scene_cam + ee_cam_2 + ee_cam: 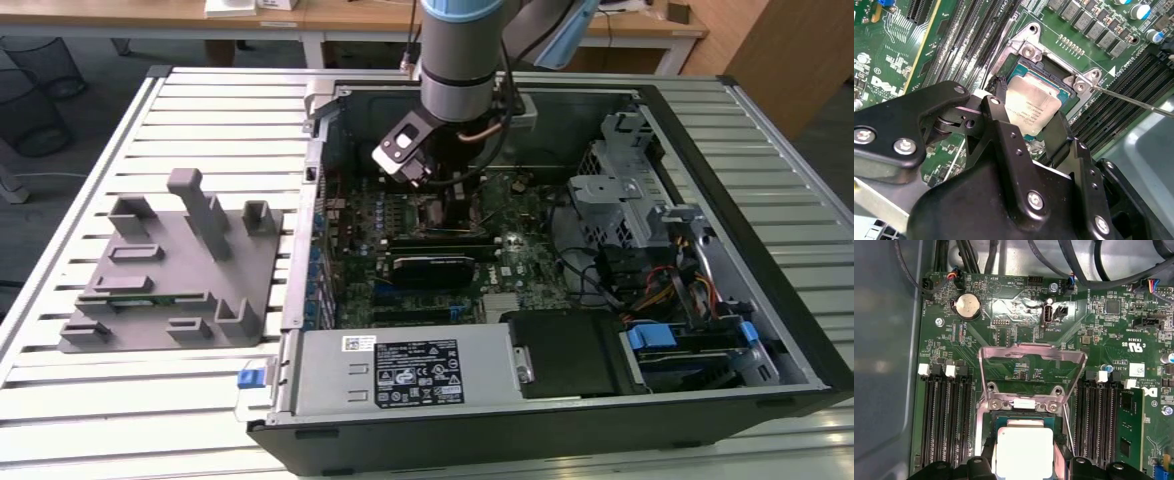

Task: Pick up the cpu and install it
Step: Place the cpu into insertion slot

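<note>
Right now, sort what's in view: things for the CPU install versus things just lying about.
For the job: cpu, hand at it, open load plate.
Lying about: grey holder block, coin battery, power supply, drive cage.

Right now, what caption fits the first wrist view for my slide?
Gripper and cpu at the open socket of the green motherboard.
</note>
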`<state>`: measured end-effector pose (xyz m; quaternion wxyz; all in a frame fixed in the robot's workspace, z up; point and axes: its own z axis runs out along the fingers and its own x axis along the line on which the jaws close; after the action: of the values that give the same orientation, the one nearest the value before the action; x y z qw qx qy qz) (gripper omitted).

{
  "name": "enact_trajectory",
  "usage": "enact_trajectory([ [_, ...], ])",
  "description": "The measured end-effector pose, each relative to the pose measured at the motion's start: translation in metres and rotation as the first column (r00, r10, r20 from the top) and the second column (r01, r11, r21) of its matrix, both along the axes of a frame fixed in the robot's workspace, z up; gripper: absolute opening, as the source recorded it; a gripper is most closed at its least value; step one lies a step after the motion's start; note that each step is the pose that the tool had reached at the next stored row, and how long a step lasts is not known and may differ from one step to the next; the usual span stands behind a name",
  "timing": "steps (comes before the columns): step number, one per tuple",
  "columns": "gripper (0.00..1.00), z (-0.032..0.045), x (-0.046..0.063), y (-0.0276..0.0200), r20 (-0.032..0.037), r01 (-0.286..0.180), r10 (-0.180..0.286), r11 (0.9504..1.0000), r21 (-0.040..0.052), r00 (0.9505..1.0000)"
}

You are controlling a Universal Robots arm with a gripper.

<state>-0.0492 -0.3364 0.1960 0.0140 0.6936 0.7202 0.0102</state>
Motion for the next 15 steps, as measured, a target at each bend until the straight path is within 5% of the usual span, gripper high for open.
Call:
enact_trajectory([
  [15,0.54,-0.0029,0.0000,0.0005,0.0000,0.006,-0.006,1.0000,0.0000,1.0000],
])
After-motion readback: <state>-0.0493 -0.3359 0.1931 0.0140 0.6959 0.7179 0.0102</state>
